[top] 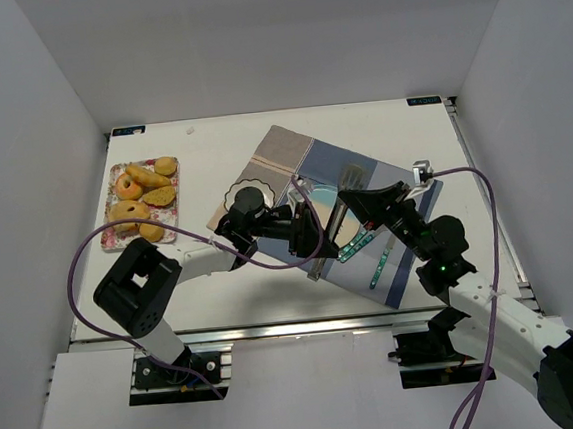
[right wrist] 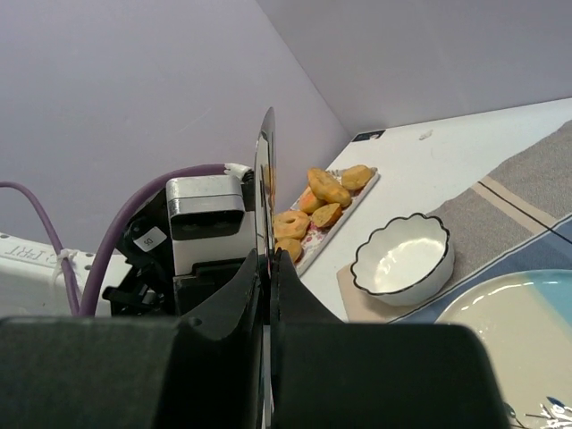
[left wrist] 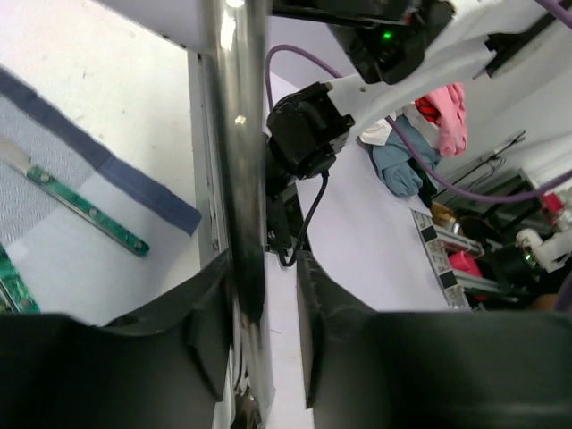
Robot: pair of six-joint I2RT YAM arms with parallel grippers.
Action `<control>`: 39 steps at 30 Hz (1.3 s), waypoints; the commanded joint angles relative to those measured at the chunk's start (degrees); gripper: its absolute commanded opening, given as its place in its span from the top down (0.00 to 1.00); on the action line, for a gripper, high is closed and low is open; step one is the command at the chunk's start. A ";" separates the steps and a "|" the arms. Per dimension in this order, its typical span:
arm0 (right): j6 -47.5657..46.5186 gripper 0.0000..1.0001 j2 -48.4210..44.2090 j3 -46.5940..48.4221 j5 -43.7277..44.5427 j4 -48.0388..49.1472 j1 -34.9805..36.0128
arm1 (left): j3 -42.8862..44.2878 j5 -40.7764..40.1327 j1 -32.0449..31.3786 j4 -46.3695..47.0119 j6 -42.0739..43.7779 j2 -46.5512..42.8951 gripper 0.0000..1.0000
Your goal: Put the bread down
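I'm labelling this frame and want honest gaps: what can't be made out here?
Right wrist: thin metal blade in the right tool shows edge-on; its type is unclear.
Left wrist: shiny metal strip cut off by frame edges; whether the left tool grips it is unclear.
Top view: plate mostly covered by both tools.

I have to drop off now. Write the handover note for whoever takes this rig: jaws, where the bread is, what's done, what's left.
Right gripper: jaws shut on a thin metal utensil, held upright near the plate.
Left gripper: jaws on either side of the same utensil, with a gap on one side; not clamped.
Bread: on the tray at the far left among other pastries, neither gripper near it.
Done: nothing with the bread.
Left: settle the utensil, then pick up the bread and place it, probably on the plate.
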 commanded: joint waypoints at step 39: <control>-15.71 0.16 -12.67 12.51 46.96 -46.56 -0.27 | 20.72 -99.85 0.95 -99.95 -4.36 -12.25 0.69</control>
